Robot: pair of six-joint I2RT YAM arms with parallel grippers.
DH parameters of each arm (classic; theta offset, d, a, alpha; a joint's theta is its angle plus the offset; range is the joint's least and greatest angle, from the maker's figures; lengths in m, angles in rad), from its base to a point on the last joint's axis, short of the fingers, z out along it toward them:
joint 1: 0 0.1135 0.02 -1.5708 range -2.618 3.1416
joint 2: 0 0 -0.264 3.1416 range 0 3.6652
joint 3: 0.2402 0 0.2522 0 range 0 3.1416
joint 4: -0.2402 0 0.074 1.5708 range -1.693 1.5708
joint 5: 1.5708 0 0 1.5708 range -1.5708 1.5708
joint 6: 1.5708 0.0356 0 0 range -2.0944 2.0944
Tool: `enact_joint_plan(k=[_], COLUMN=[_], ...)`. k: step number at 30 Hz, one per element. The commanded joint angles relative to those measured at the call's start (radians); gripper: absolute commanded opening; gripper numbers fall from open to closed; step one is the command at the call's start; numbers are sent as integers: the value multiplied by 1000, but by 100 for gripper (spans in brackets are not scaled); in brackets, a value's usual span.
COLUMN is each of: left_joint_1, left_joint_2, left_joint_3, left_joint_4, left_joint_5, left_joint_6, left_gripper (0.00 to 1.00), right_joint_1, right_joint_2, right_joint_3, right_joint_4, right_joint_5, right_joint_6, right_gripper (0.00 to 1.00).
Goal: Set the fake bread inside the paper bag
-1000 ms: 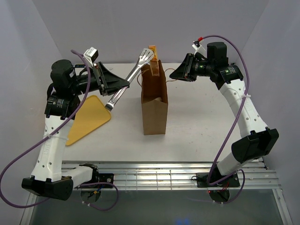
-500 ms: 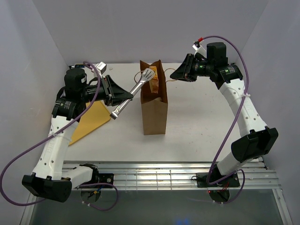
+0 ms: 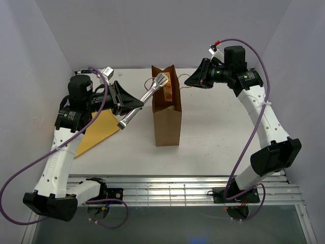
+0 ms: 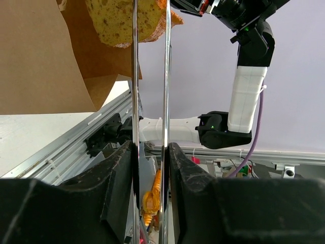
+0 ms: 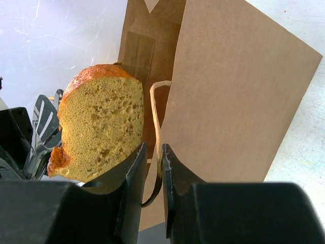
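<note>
The brown paper bag (image 3: pixel 167 127) stands upright mid-table with its mouth open. My left gripper (image 3: pixel 133 103) is opening but still holds a pair of metal tongs (image 3: pixel 146 96), whose tips hold a thick yellowish slice of fake bread (image 3: pixel 167 91) inside the bag's mouth. In the left wrist view the two tong arms (image 4: pixel 134 101) run up between my jaws to the slice (image 4: pixel 119 23), beside the bag (image 4: pixel 40 56). My right gripper (image 3: pixel 195 79) is shut on the bag's thin handle (image 5: pixel 155 117), holding it to the right. The right wrist view shows the slice (image 5: pixel 101 127) beside the bag wall (image 5: pixel 233 101).
A flat yellow tray (image 3: pixel 99 129) lies on the table left of the bag, under my left arm. White walls close off the table at the back and both sides. A metal rail (image 3: pixel 177 190) runs along the near edge.
The left arm has brought the tongs and slice down from above the bag's top edge into its mouth. The right gripper has kept hold of the handle without moving.
</note>
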Motion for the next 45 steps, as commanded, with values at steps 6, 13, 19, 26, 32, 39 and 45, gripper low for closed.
enact_joint_plan(k=[6, 13, 19, 26, 32, 39, 45], left_joint_1=[-1, -2, -1, -2, 1, -1, 1], left_joint_2=[-18, -15, -10, 2, 53, 148, 61], left_joint_3=[2, -5, 1, 45, 237, 597, 488], left_joint_4=[3, 5, 3, 3, 46, -122, -165], left_joint_5=[-13, -10, -13, -13, -27, -298, -582], left_joint_6=[24, 30, 33, 33, 24, 198, 378], left_gripper=[44, 48, 47, 38, 38, 40, 42], right_joint_1=[-3, -4, -4, -4, -4, -4, -4], right_joint_2=[10, 10, 12, 9, 6, -6, -19], right_joint_3=[48, 47, 50, 47, 45, 65, 87], right_joint_4=[13, 13, 13, 14, 8, -13, -36], right_joint_5=[-4, -4, -1, 2, 5, 7, 5], right_joint_6=[-11, -12, -11, -11, -12, -14, -9], right_gripper=[25, 25, 24, 24, 24, 24, 24])
